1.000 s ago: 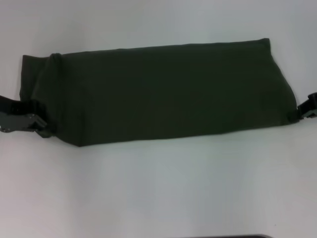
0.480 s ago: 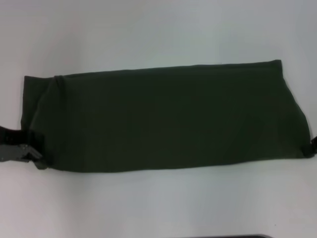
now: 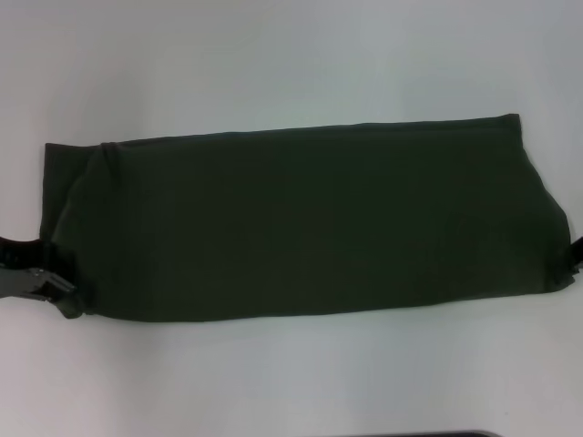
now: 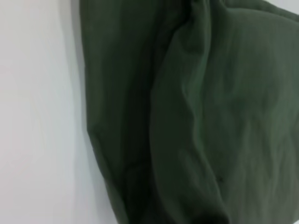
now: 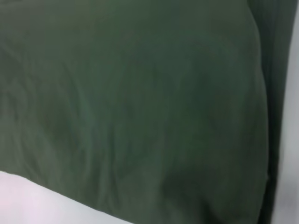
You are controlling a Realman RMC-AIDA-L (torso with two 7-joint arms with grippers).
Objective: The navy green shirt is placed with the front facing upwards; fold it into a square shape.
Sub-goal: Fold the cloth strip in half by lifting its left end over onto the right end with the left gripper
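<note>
The navy green shirt (image 3: 301, 223) lies as one long dark band across the white table, with a plain side up and no lettering showing. My left gripper (image 3: 69, 305) is at the band's near left corner, shut on the cloth there. My right gripper (image 3: 576, 259) shows only as a dark sliver at the view's right edge, and the near right corner is drawn to a point into it. In the left wrist view the shirt (image 4: 210, 116) hangs in soft folds close to the camera. Flat green cloth of the shirt (image 5: 131, 102) fills the right wrist view.
The white table (image 3: 291, 382) shows bare in front of and behind the shirt. A dark strip (image 3: 419, 434) lies along the bottom edge of the head view.
Both grippers have pulled the folded band toward me across the table. Most of that shift came early, and the last half second brought only a small move.
</note>
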